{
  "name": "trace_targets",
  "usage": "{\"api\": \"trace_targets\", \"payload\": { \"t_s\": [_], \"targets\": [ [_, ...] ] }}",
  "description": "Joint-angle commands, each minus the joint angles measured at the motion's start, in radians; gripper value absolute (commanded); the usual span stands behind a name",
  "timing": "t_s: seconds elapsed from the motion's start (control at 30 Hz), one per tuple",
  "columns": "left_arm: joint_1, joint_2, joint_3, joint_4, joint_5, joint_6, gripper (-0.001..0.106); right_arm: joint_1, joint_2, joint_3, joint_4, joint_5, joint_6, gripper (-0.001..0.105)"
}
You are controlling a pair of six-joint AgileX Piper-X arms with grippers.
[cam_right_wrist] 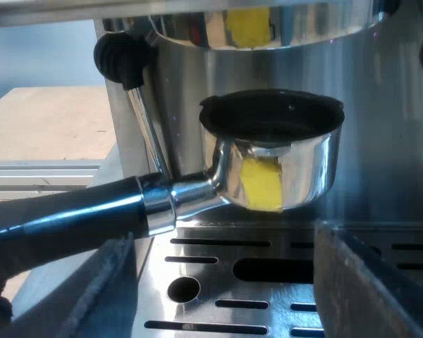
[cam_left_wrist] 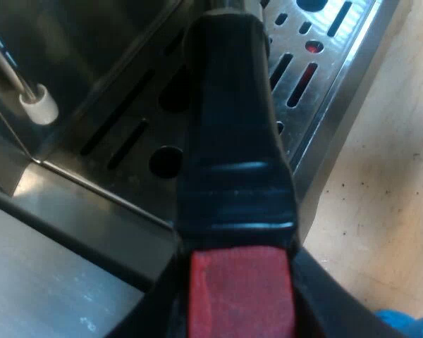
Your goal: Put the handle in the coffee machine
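**Entry: holder at machine front, 2 wrist views**

1. Left claw (cam_left_wrist: pixel 240 310): clamped on the holder's handle. Its 2 black fingers (cam_left_wrist: pixel 338 310) press either side of the red end (cam_left_wrist: pixel 240 292), which sits right between them.
2. Handle (cam_left_wrist: pixel 229 127): dark and glossy, running straight out from the left claw's grip, above the drip tray (cam_left_wrist: pixel 324 56).
3. Drip tray: slotted steel, directly under the handle and beyond the left claw. In the right wrist view it lies under and between the right claw's fingers.
4. Right claw (cam_right_wrist: pixel 222 243): open. Its 2 fingers (cam_right_wrist: pixel 102 289) stand wide apart and hold nothing, with bare tray between them.
5. Holder basket (cam_right_wrist: pixel 275 165): polished metal, upright, with a dark open mouth, straight ahead of the right claw and above its fingers. It is just below the machine's round brew head (cam_right_wrist: pixel 268 21), with a narrow gap between rim and head. The basket's neck joins the handle, which leads off past 1 finger of the right claw.
6. Espresso machine (cam_right_wrist: pixel 381 105): steel front, behind the basket.
7. Steam wand (cam_right_wrist: pixel 144 120): hangs from a black knob (cam_right_wrist: pixel 120 56), beyond the handle as seen from the right claw.
8. White-tipped metal tube (cam_left_wrist: pixel 35 102): ahead of the left claw, over the tray's inner edge.
9. Table (cam_left_wrist: pixel 381 197): pale wood, beside the tray's outer edge.
10. Blue object (cam_left_wrist: pixel 409 325): on the table near the left claw; I cannot tell what it is.
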Motion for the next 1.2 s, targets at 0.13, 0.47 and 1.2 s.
{"api": "trace_targets", "payload": {
  "t_s": [0.13,0.47,1.2],
  "targets": [
    [-0.004,-0.009,-0.022,-0.022,0.081,-0.005,0.0,-0.005,-0.001,-0.003,-0.009,0.007,-0.013,0.056],
    [-0.004,-0.009,-0.063,-0.015,0.081,-0.024,0.0,-0.005,-0.001,-0.003,-0.009,0.007,-0.013,0.056],
    [-0.004,-0.009,-0.098,-0.014,0.088,-0.027,0.0,-0.005,-0.001,-0.003,-0.009,0.007,-0.013,0.056]
  ]
}}
